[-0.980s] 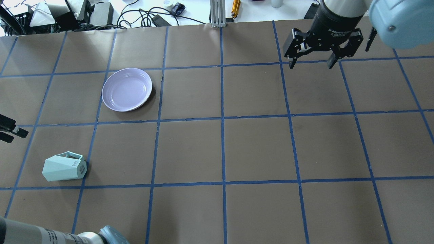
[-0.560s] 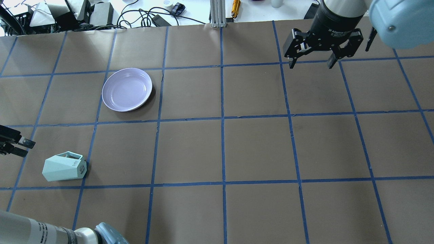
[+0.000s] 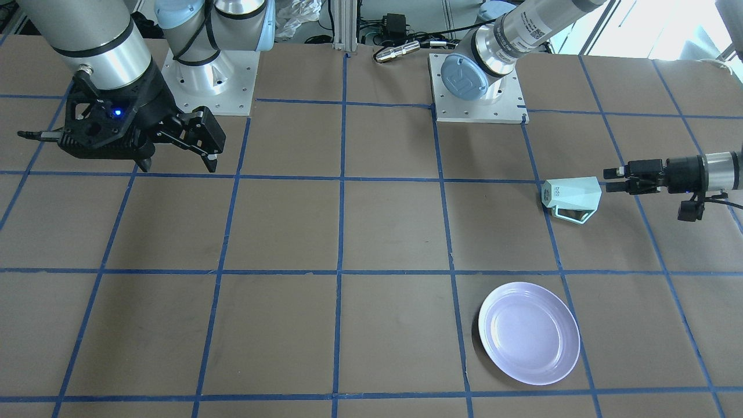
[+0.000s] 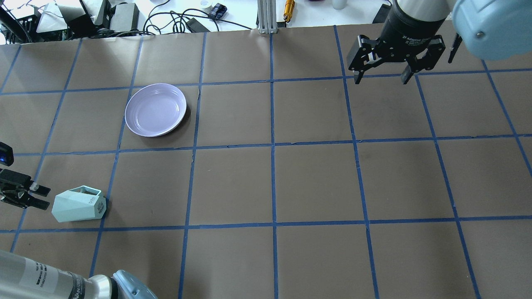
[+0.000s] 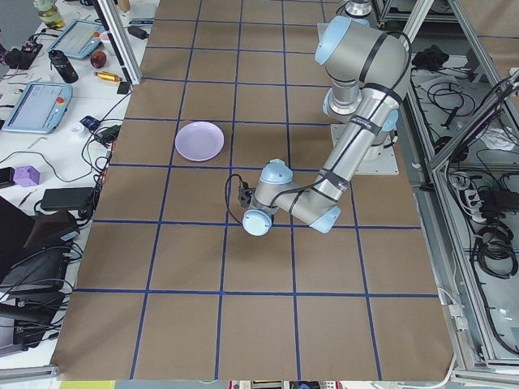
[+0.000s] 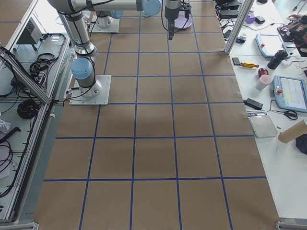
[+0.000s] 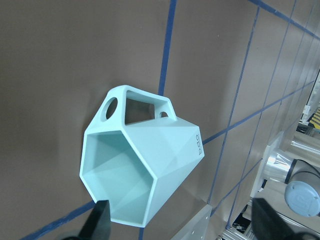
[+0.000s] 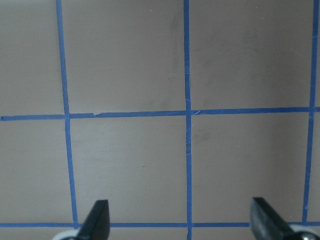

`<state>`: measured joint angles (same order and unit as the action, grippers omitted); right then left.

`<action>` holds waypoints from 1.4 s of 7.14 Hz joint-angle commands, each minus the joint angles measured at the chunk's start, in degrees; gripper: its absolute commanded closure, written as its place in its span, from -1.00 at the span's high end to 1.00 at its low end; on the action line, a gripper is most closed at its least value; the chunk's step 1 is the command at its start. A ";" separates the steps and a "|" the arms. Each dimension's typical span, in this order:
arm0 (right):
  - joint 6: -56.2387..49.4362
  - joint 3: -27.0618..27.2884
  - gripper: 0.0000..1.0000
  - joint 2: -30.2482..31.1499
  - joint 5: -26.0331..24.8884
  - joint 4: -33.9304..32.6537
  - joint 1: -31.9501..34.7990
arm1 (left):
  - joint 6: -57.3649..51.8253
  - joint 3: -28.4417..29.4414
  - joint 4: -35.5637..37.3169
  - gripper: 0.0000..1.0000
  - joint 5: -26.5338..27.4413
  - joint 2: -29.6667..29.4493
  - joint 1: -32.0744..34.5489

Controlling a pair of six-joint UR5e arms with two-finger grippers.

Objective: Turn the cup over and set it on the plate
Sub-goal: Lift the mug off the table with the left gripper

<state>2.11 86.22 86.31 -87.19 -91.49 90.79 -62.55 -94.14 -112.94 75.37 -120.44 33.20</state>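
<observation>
The cup (image 4: 79,204) is lying on its side in the lower left of the overhead view, with its hexagonal mouth facing the frame's left edge, its lettered base facing right and its handle turned toward the top of the frame. A blue tape line is running just past its base. The plate (image 4: 156,109) is sitting in the upper left, well apart from the cup, with bare brown table (image 4: 316,182) lying between them. The whole middle and right of the table is likewise lying uncovered.

The left gripper (image 4: 45,197) is reaching in at a downward slant from the left edge, its tips pointing at the cup's mouth. It is released: the left wrist view is showing its fingers (image 7: 100,222) spread wide, with the cup's open mouth (image 7: 140,170) ahead of the left one. The tips are sitting just beside the rim, and I cannot tell whether they are touching it. In the front-facing view the same gripper (image 3: 608,180) is coming in from the right edge toward the cup (image 3: 572,197).

The right gripper (image 4: 381,79) is hanging in the upper right, released and holding nothing, its fingers pointing down over bare table.

Compared with a second ago, the left gripper has slid down the left edge and further into the frame, closing in on the cup. The cup, the plate and the right gripper are staying where they were.
</observation>
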 commanded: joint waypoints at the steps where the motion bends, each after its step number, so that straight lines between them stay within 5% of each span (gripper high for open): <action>1: 0.00 0.00 1.00 0.00 0.00 0.00 0.00 | -4.06 -0.08 -2.37 0.82 -1.44 -2.77 -0.42; 4: 0.00 0.00 1.00 0.00 0.00 0.00 0.00 | -12.49 0.01 -4.22 0.62 -4.88 -4.88 -0.24; 5: 0.00 0.00 1.00 0.00 0.00 0.00 0.00 | -14.08 -0.08 -4.57 -0.04 -4.80 -5.24 -0.07; 6: 0.00 0.00 1.00 0.00 0.00 0.00 0.00 | -17.31 -0.08 -6.40 -0.40 -4.71 -5.94 -0.15; 9: 0.00 0.00 1.00 0.00 0.00 0.00 0.00 | -17.87 0.45 -9.58 -1.00 -4.71 -6.04 -0.42; 10: 0.00 0.00 1.00 0.00 0.00 0.00 0.00 | -17.79 0.62 -10.63 -1.00 -4.79 -5.43 -0.42</action>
<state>2.11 86.26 86.31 -87.19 -91.49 90.79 -80.32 -93.71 -122.50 70.65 -126.35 32.81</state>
